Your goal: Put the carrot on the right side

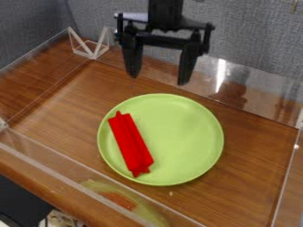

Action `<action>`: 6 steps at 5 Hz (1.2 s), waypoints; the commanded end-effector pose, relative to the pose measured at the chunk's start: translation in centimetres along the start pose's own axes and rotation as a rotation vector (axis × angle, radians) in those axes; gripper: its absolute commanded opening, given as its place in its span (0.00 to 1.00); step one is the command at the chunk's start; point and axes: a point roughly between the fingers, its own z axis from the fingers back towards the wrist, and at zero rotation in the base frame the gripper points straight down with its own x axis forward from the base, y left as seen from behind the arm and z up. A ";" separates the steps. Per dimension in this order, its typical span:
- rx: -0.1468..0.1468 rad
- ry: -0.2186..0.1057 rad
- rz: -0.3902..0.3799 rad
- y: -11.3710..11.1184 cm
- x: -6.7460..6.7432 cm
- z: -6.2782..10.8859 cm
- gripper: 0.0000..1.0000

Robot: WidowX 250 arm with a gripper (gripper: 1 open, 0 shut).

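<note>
The carrot (130, 142), a bright red blocky bar, lies on the left part of the round lime-green plate (183, 133), pointing from upper left to lower right. My black gripper (159, 74) hangs above the table behind the plate's far rim, its two fingers (131, 60) spread wide apart and nothing between them. It is well clear of the carrot.
The plate sits on a brown wooden table (71, 89) enclosed by clear acrylic walls (30, 58). A small white wire stand (85, 42) sits at the back left corner. The plate's right half is bare green surface.
</note>
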 end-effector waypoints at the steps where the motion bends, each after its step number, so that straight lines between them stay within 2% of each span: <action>1: -0.010 -0.063 -0.087 0.1 -1.2 2.5 1.00; 2: -0.010 -0.059 -0.144 0.2 -2.3 1.8 1.00; 3: -0.024 -0.066 -0.087 -0.6 -0.7 0.6 1.00; 4: -0.046 -0.085 0.042 0.9 -1.7 -1.3 1.00; 5: -0.087 -0.118 0.187 2.6 -2.6 -3.4 1.00; 6: -0.150 -0.143 0.326 4.0 -2.9 -5.3 1.00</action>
